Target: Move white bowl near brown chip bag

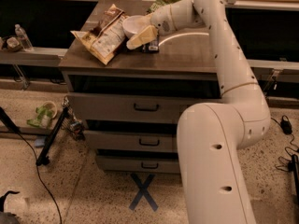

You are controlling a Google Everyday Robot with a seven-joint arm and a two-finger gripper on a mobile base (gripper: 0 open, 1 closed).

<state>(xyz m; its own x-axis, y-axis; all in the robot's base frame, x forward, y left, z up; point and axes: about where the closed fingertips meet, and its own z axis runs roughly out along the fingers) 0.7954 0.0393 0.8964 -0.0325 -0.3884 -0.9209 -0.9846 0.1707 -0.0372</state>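
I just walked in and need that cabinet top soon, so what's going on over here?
The robot's claw is open at the white bowl, which rests on the cabinet top, right beside the brown chip bag lying on it. The bowl is now set down. A small dark wrapper lies just below the claw.

1. Robot test lab, not a home.
2. Blue tape X (143,197) on speckled floor (98,190); black stand leg (52,136) propped nearby.
3. Drawer cabinet (145,107) w/ wood top as bench; gripper (136,35) above its top, open beside white bowl (132,24).
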